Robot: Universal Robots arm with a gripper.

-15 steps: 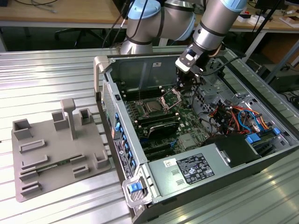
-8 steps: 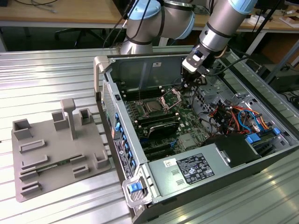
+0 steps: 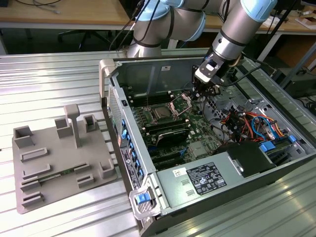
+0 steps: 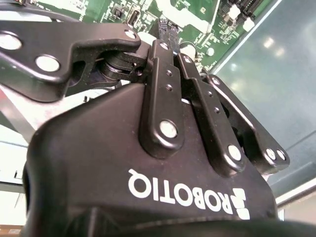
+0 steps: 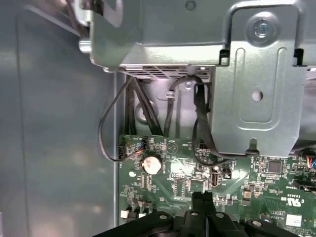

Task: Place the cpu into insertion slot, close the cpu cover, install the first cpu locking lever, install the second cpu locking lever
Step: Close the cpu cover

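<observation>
One grey and blue robot arm (image 3: 237,29) reaches into an open grey metal computer case (image 3: 118,123) that lies on its side. Its black two-fingered gripper (image 3: 201,93) hangs close over the green motherboard (image 3: 197,129). In the second wrist view its fingers (image 4: 163,79) are pressed together, with nothing seen between them.

The insertion slot (image 3: 152,115), a small dark square socket with a silvery rim, lies to the exterior view's left of the gripper. The cpu (image 3: 162,114), a flat silver-grey square chip, already sits in the slot. The cpu cover (image 3: 181,102), a thin silvery metal frame, stands tilted up from the slot's edge, between slot and gripper, and is the part nearest the fingertips.
</observation>
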